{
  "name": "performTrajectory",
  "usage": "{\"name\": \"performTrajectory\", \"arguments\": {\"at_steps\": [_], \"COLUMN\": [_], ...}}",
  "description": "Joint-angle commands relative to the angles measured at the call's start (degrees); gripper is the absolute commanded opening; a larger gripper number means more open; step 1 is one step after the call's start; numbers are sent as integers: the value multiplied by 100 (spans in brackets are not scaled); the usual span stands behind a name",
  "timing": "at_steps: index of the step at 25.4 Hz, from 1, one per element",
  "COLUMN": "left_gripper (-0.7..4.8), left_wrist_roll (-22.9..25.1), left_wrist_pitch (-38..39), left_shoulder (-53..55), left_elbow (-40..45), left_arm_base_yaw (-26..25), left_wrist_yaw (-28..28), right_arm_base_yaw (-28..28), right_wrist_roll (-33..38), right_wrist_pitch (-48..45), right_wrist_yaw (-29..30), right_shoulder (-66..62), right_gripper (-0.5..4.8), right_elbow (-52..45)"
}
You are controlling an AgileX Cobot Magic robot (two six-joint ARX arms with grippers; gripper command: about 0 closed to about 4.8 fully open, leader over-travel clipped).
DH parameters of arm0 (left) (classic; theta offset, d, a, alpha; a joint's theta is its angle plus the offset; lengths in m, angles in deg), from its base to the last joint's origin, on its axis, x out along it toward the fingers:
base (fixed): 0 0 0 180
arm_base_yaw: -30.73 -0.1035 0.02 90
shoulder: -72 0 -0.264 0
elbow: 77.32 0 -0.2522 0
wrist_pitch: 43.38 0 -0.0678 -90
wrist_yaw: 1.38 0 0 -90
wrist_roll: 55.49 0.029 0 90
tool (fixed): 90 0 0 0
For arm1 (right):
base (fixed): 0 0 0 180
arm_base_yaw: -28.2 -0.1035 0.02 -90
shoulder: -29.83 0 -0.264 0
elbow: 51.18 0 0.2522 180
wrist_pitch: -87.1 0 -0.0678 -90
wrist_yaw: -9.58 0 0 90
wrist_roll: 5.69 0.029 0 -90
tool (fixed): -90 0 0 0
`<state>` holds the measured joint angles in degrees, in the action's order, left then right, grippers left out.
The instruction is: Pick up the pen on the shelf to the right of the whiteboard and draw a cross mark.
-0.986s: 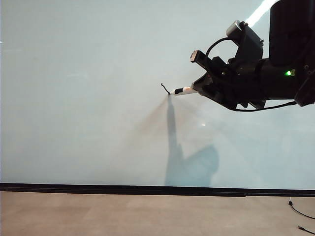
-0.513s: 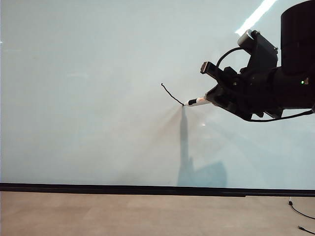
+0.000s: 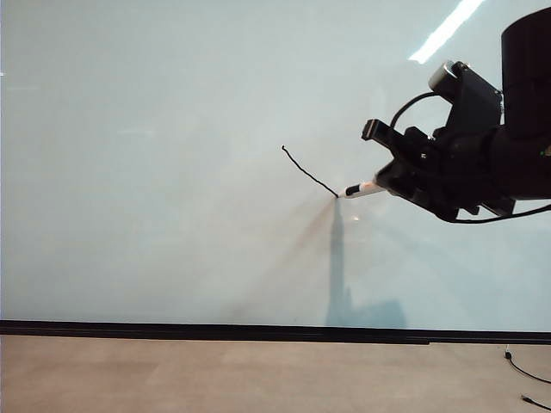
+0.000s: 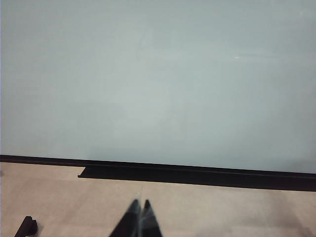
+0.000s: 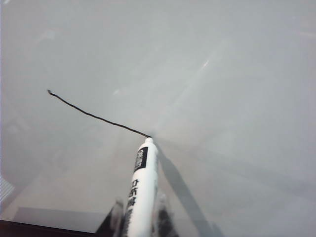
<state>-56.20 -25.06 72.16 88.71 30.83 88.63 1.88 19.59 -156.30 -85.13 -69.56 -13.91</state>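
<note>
pen point(image 3: 362, 189): white marker with a black band by its dark tip, tip touching the whiteboard right of centre; in the right wrist view point(image 5: 141, 192) it runs up from between the fingers.
stroke point(image 3: 308, 172): one thin, slightly wavy black line running from the pen tip toward 10 o'clock; only this half of the cross mark is drawn.
whiteboard point(image 3: 155, 172): glossy pale grey-blue, black strip along its bottom edge.
right gripper point(image 3: 392, 182): at 3 o'clock in the exterior view, fingers point(image 5: 161, 215) clenched on the pen.
left gripper point(image 4: 139, 213): low, before the board's bottom strip, over the floor point(image 4: 237, 212); fingers pressed together, grasping nothing.
</note>
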Motion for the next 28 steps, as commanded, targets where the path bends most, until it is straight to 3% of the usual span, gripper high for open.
{"name": "performTrajectory", "arguments": {"at_steps": [1, 6, 10, 18, 24, 28], "left_gripper": [-4, -4, -5, -4, -4, -4], "left_wrist_roll": [26, 26, 24, 24, 24, 26], "left_wrist_pitch": [-37, -37, -37, -37, -37, -37], "left_shoulder": [2, 2, 2, 2, 2, 2], "left_elbow": [-17, -17, -17, -17, -17, -17], "left_arm_base_yaw": [2, 2, 2, 2, 2, 2], "left_wrist_yaw": [-20, -20, -20, -22, -20, -20], "right_arm_base_yaw": [26, -90, -459, -448, -444, -363], "right_wrist_roll": [2, -37, -503, -2197, -3115, -3176], "right_wrist_pitch": [-116, -382, -361, 1641, 2485, 2465], "right_wrist_yaw": [-188, 286, 380, 1250, 1152, 1078], "right_shoulder": [13, 127, 345, 339, 341, 352], "right_gripper": [-8, -8, -8, -8, -8, -8], "right_elbow": [11, -81, -151, 813, 1325, 1390]}}
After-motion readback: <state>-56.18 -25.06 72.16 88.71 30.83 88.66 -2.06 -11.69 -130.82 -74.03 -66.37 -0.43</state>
